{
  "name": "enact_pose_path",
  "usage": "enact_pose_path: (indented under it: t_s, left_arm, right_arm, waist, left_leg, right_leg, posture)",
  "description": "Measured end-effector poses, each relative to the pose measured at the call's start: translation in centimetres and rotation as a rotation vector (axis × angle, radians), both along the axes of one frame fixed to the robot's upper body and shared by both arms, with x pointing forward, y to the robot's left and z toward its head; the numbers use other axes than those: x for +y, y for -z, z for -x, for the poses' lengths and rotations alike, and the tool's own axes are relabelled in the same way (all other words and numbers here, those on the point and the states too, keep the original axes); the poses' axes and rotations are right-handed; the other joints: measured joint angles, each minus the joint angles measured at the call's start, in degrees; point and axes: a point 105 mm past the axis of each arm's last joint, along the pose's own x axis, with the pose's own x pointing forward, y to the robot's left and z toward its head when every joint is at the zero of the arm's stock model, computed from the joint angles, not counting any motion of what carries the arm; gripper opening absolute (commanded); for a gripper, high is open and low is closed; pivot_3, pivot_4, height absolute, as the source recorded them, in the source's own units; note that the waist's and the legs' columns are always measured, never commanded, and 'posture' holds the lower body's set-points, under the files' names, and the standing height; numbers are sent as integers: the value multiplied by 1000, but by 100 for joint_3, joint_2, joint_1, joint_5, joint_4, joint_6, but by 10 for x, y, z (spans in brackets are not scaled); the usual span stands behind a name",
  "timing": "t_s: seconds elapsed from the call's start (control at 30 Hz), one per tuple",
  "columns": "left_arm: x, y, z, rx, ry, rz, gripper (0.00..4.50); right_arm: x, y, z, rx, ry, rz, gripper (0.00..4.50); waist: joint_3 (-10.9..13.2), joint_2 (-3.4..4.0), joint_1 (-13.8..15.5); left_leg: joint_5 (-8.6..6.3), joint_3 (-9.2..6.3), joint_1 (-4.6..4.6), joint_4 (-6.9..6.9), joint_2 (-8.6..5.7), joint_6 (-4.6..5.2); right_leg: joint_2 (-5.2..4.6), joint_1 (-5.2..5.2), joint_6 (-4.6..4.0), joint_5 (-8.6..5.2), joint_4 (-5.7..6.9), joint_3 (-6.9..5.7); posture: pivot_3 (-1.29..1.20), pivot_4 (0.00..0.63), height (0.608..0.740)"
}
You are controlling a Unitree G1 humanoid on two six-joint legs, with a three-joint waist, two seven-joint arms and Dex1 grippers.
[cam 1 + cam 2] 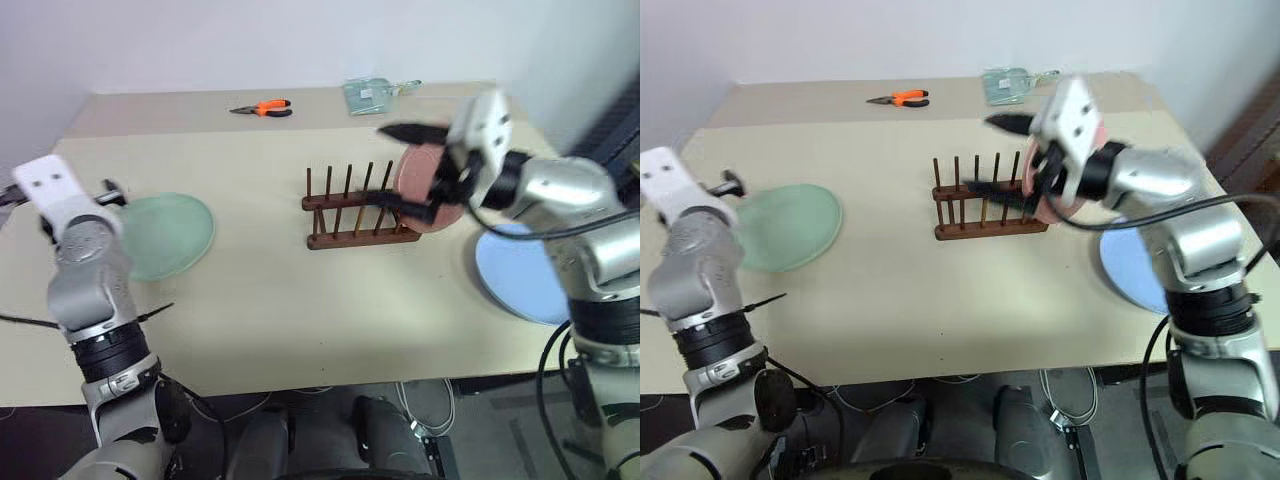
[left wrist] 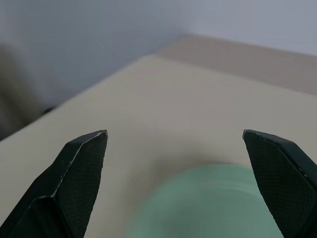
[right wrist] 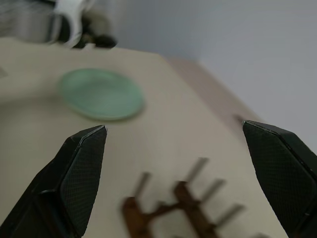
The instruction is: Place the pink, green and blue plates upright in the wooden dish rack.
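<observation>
Left hand spread wide, grasping nothing, raised off to the left of the green plate lying flat on the surface. Orange pliers at the far edge. Wooden dish rack at centre, pink plate upright at its right end. Right hand released, fingers wide apart, over the rack. Blue plate flat, far right. Head views alone catching pink and blue; right wrist view catching rack pegs and green plate

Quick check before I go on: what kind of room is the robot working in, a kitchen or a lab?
Probably a lab or test room, not a kitchen: a bare table against a plain wall, orange-handled pliers near the far edge, and loose cables on the floor under the table.
</observation>
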Motion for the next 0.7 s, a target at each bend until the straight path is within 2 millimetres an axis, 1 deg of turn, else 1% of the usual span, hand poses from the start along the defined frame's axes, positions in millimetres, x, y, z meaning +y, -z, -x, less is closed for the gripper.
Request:
enact_pose_path:
  t_s: [0.07, 0.13, 0.17, 0.2, 0.23, 0.27, 0.3, 0.37, 0.47, 0.5, 0.53, 0.57, 0.63, 0.7]
  left_arm:
    - [1, 16, 7, 46, -26, 89, 4500]
    - [-4, 37, 11, 105, -6, 192, 4500]
    - [-9, 48, 13, 109, 2, 272, 4500]
    - [-13, 58, 14, 116, 4, 336, 3994]
    - [-19, 67, 15, 111, 7, 418, 3779]
    - [-22, 74, 17, 110, -5, 458, 3297]
    - [-20, 72, 18, 89, -11, 477, 2895]
    - [-21, 74, 18, 63, -4, 510, 1823]
    - [-30, 74, 10, 37, 61, 541, 335]
    - [-34, 71, 5, 15, 94, 538, 54]
    - [-37, 65, 1, -12, 125, 530, 54]
    - [-44, 53, -9, -60, 191, 500, 54]
    - [-68, 25, -27, -141, 344, 436, 54]
    - [-102, -14, -42, -240, 522, 336, 54]
  right_arm:
    - [9, 7, 4, 15, -32, -4, 4470]
    - [14, 14, 7, 34, -51, -1, 4470]
    - [15, 17, 7, 41, -54, -2, 4470]
    - [16, 18, 7, 44, -55, -1, 4500]
    - [15, 20, 7, 41, -50, 4, 4500]
    - [16, 21, 6, 37, -48, 8, 4500]
    - [15, 22, 6, 31, -41, 14, 4500]
    - [13, 24, 4, 20, -25, 24, 4500]
    - [14, 24, 3, 13, -17, 26, 4500]
    - [14, 25, 3, 17, -17, 25, 4500]
    - [14, 25, 2, 22, -13, 26, 4500]
    - [12, 26, 0, 20, -3, 31, 4500]
    - [12, 27, -5, -12, 24, 52, 4500]
    - [16, 27, -7, -71, 33, 89, 4500]
  waist:
    - [-3, -6, 28]
    - [-1, -9, 48]
    - [-1, -9, 53]
    - [-1, -9, 54]
    - [3, -17, 53]
    - [4, -23, 46]
    - [5, -25, 41]
    - [5, -24, 40]
    - [4, -31, 54]
    - [6, -35, 54]
    - [6, -36, 58]
    - [8, -38, 65]
    - [10, -42, 67]
    - [11, -46, 44]
  left_leg:
    - [0, -1, 1, 0, 0, -2]
    - [3, -4, 1, -1, 0, -7]
    - [4, -5, 1, 0, 1, -9]
    - [5, -5, 1, 0, 1, -9]
    - [5, -7, 1, -1, 1, -11]
    - [5, -7, 2, -1, 2, -12]
    - [6, -7, 5, -6, 3, -14]
    - [8, -6, 7, -9, 3, -18]
    - [10, -7, 6, -7, 3, -20]
    - [10, -7, 4, -6, 2, -20]
    - [10, -7, 4, -5, 2, -20]
    - [10, -9, 1, -4, 2, -21]
    - [11, -10, -4, -1, 2, -22]
    - [10, -7, -4, -4, 2, -22]
  right_leg:
    - [0, 0, 0, 0, 2, -2]
    - [1, -2, -1, 1, 6, -6]
    - [1, -1, -1, 1, 6, -7]
    - [1, 0, -1, 1, 6, -7]
    - [1, 0, -1, 1, 6, -10]
    - [1, -1, -1, 1, 6, -11]
    - [1, -1, -1, 1, 7, -11]
    - [1, -2, -1, 1, 9, -11]
    - [1, 1, -1, 1, 8, -12]
    - [1, 0, -2, 1, 7, -12]
    - [2, 1, -2, 1, 7, -12]
    - [2, 0, -3, 2, 7, -15]
    - [2, 0, -4, 2, 4, -17]
    - [1, -1, -4, 2, 0, -15]
  posture:
    - [0, 150, 740]
    - [0, 150, 740]
    - [0, 150, 740]
    - [0, 150, 740]
    - [0, 150, 740]
    - [0, 150, 740]
    - [0, 150, 740]
    - [0, 150, 740]
    - [0, 150, 740]
    - [0, 150, 740]
    - [0, 150, 740]
    - [0, 150, 740]
    - [0, 150, 740]
    - [0, 150, 740]
